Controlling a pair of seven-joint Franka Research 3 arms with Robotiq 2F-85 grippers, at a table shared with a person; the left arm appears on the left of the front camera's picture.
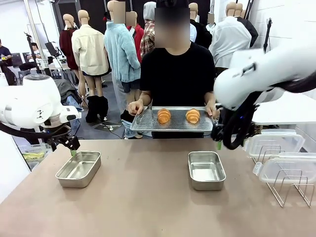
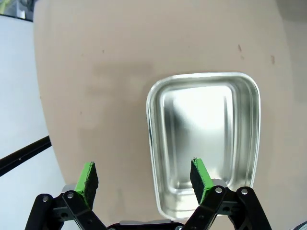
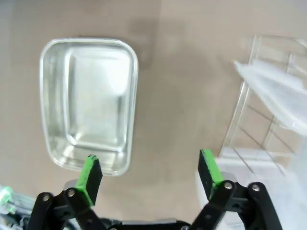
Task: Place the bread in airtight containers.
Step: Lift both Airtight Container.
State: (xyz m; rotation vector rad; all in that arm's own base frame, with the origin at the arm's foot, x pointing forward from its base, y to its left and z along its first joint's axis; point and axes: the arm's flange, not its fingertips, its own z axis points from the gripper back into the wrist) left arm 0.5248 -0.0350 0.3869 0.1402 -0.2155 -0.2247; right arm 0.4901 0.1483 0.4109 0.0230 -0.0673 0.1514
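1. Now the left claw [image 2: 144, 176] hangs spread wide with nothing between its green pads [image 2: 88, 177], over one short end of the left tin [image 1: 79, 169].
2. The right claw [image 3: 149, 168] is spread and bare too, one pad above a corner of the right tin [image 3: 88, 105].
3. Both tins stand open and hollow on the brown table [image 1: 148, 202], on the robot's side of the tray [image 1: 143, 123]. The left tin is out past the tray's left end and the right tin is in front of its right end.
4. On the tray lie the two rolls [image 1: 164, 116], side by side near its middle and apart from each other.
5. A person's hands [image 1: 136, 107] grip the tray at both ends, beyond the table's far edge.
6. Right of the tray, past the right tin, two clear lids [image 1: 274, 144] lean on a wire rack [image 1: 291, 190].
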